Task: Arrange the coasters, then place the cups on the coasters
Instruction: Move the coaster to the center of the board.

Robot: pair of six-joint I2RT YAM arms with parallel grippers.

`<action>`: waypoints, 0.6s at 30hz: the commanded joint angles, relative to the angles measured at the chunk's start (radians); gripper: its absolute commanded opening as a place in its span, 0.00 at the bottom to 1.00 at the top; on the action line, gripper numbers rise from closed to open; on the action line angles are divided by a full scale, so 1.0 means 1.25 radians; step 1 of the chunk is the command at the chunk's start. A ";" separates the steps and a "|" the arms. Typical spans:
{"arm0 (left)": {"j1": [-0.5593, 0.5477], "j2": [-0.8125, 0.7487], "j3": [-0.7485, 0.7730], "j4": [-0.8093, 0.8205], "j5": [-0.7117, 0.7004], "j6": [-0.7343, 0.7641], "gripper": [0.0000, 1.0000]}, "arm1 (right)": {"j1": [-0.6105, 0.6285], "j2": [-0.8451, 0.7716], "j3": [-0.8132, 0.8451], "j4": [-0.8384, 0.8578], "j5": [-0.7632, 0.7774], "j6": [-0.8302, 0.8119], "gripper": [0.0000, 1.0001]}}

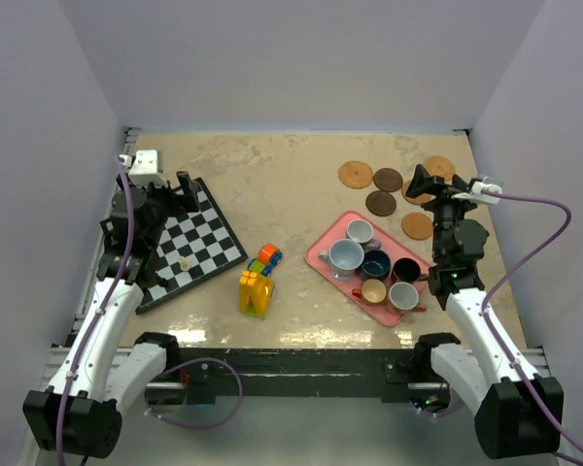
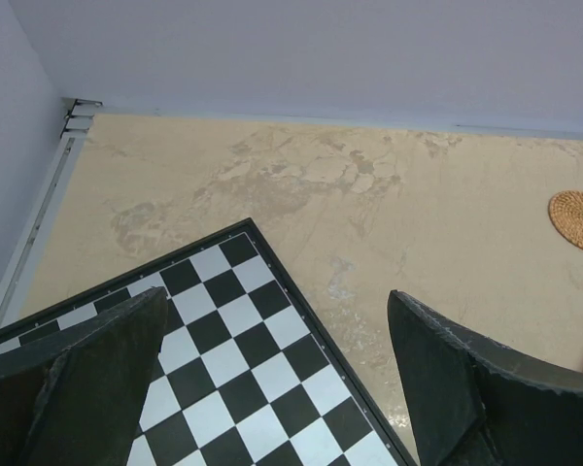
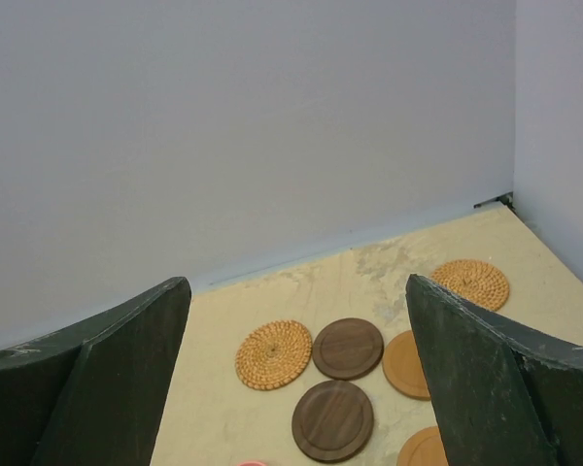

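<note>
Several coasters lie loose at the back right: a woven orange one (image 1: 355,175) (image 3: 273,354), two dark brown ones (image 1: 388,180) (image 1: 380,202), a second woven one (image 1: 439,168) and two plain tan ones (image 1: 417,225). Several cups stand packed on the pink tray (image 1: 321,254), among them a pale blue cup (image 1: 343,255), a navy cup (image 1: 375,263) and a black cup (image 1: 406,270). My right gripper (image 1: 423,183) (image 3: 298,282) hovers open above the coasters, partly hiding one. Far left, over the chessboard, my left gripper (image 1: 180,189) (image 2: 277,311) is open and holds nothing.
A black-and-white chessboard (image 1: 189,248) (image 2: 243,369) lies tilted at the left. Colourful toy blocks (image 1: 257,282) stand between the board and the tray. Walls close in the back and both sides.
</note>
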 commanded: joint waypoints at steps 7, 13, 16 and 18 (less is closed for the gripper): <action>0.004 -0.013 0.018 0.042 0.003 -0.008 1.00 | 0.002 -0.003 0.021 0.031 0.008 -0.018 0.98; 0.004 0.029 0.068 0.028 0.029 -0.033 1.00 | 0.002 0.015 0.063 -0.019 0.003 -0.035 0.98; 0.001 0.072 0.145 0.006 0.068 -0.037 0.97 | 0.002 0.028 0.101 -0.074 -0.041 -0.058 0.98; -0.008 0.113 0.201 -0.027 0.098 -0.025 0.96 | 0.002 0.041 0.122 -0.096 -0.080 -0.081 0.98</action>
